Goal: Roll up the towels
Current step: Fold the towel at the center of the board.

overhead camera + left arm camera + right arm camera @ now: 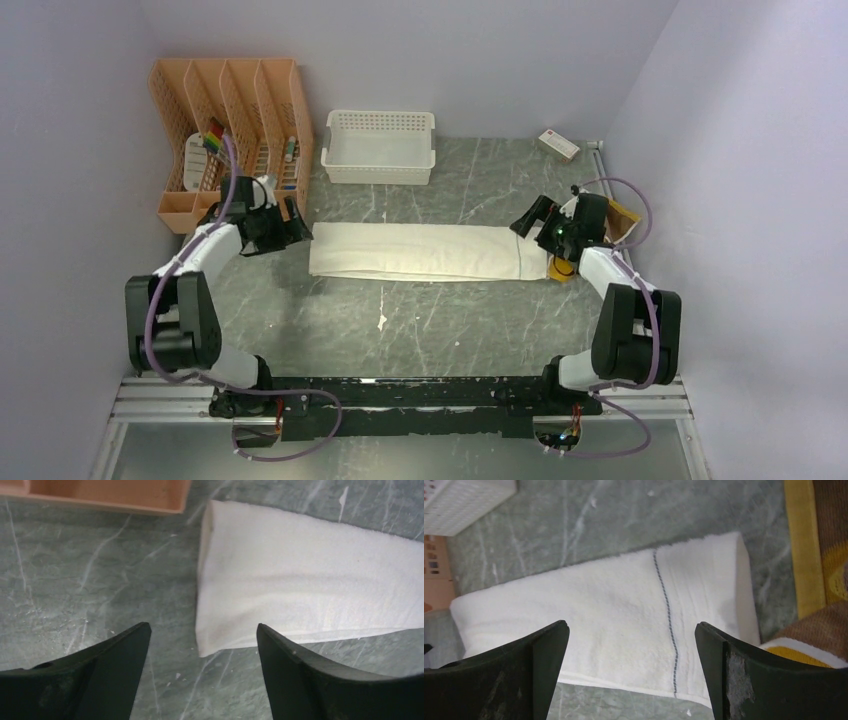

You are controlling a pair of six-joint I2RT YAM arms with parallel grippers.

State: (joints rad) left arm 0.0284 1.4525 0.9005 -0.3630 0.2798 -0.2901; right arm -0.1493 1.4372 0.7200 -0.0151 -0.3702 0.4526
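Jaws spread, the left gripper [202, 630] and right gripper [631, 627] hover over opposite ends of the long folded white cloth towel [415, 252], flat on the grey marbled table [450, 320]; the mustard-yellow patterned towel [804, 545] lies beside its striped end.

Towels: 2 total. 1 white towel [420, 251], flat at mid-counter, w/ 1 thin dark stripe [667, 620] near its right end. 1 yellow-and-brown towel [805, 550] by the right edge, mostly hidden under the arm in the top view.

Baskets: 1, a white lattice basket [380, 146] at the far edge.

Organisers: 1 orange file rack [232, 110] in the far left corner, 4 slots. Small items inside, too small to count.

Boxes: 1 small box [558, 146] in the far right corner.

Arms: 2, bases at the near edge. Grippers: 2, i.e. left gripper [303, 231] & right gripper [527, 220], 2 fingers each.
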